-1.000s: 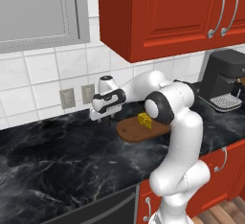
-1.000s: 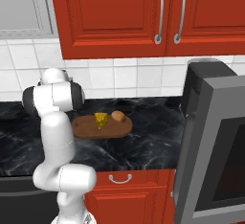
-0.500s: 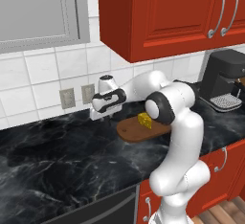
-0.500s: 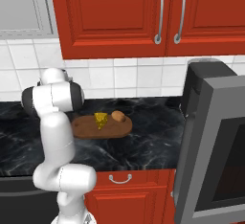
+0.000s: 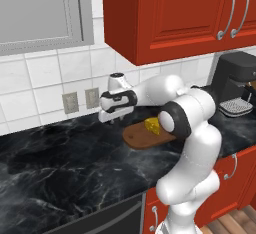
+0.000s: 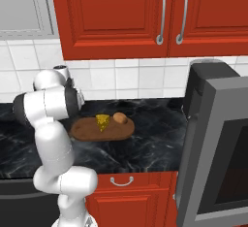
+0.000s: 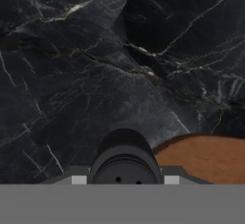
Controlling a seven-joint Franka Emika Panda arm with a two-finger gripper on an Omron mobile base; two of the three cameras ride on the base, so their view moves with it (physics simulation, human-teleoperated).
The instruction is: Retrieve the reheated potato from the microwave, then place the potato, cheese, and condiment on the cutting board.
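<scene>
Only the arm has visibly moved since a second ago: the board and the food on it sit where they did, and both base views are unshifted.

The microwave (image 6: 206,124) fills the near right of the right base view, a grey front with a dark window. The black marble bench (image 5: 60,168) runs along under the white tiled wall and the red cabinets. The white arm (image 5: 192,128) reaches out over it to the robot's left, its hand pointing down at the stone in front of the wall outlets. A black coffee machine (image 5: 235,75) stands at the far right end of the bench.

The cutting board (image 6: 87,130) lies flat on the bench just beside the arm. On it is the cheese (image 6: 102,122), a yellow wedge near the middle. The potato (image 6: 120,119) sits just to its right, close to it but apart.

The condiment (image 7: 123,163) is seen from above in the hand view as a dark round top. It sits over bare bench just off the rounded end of the board. The fingers (image 7: 77,179) are clamped on it, one grey pad on either side of the top. I cannot tell if its base is on the stone.
</scene>
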